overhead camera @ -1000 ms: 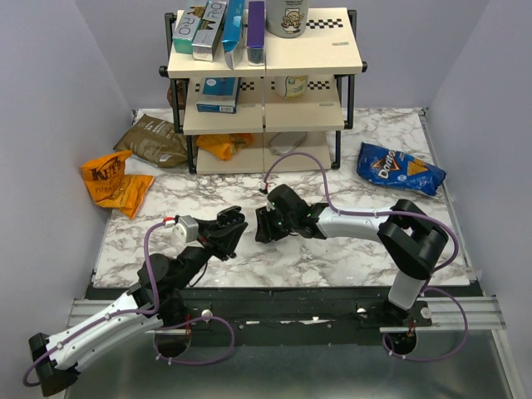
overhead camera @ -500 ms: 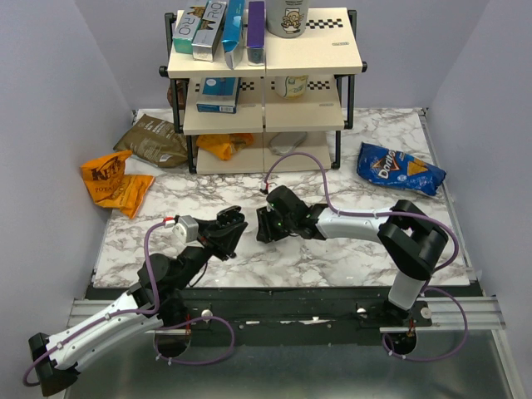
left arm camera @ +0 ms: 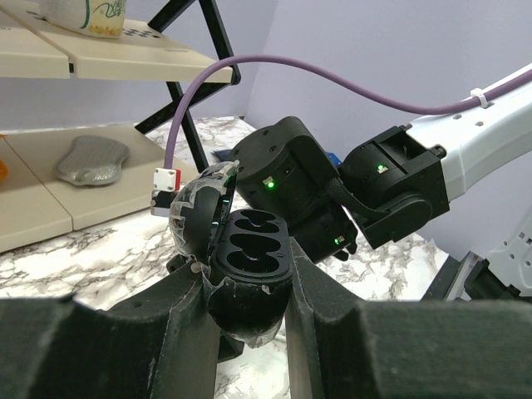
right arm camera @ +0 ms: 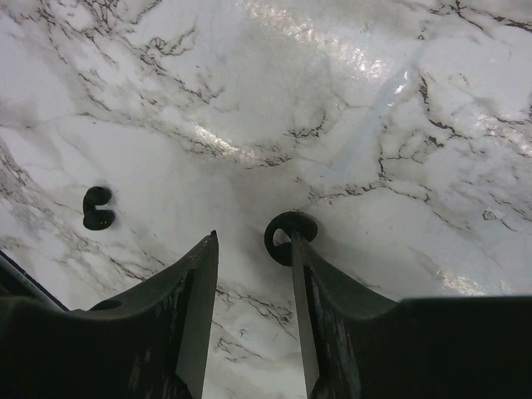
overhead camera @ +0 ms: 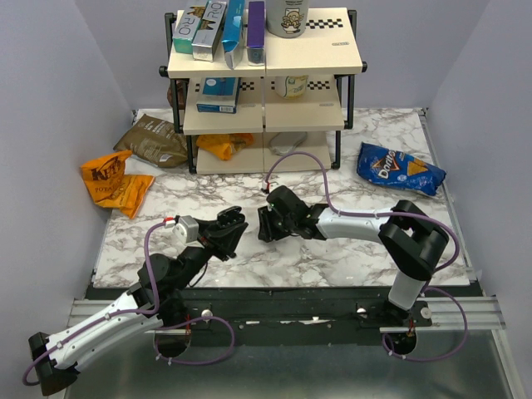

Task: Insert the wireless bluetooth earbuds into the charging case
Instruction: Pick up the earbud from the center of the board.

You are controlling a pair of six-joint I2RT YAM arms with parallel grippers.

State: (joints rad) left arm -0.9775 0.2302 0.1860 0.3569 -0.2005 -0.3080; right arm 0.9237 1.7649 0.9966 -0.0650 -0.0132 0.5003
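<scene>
Left tool (left arm camera: pixel 249 287) pinches the open charging case (left arm camera: pixel 249 249); right tool (right arm camera: pixel 253 241) spread beside an earbud (right arm camera: pixel 283 228); Doritos bag (overhead camera: pixel 399 169) behind.

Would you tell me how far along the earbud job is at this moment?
Done: left gripper holds the charging case open, slots empty. In hand: open right gripper sits beside one earbud. Left: it and the second earbud lie on the table, neither grasped nor inserted.
</scene>
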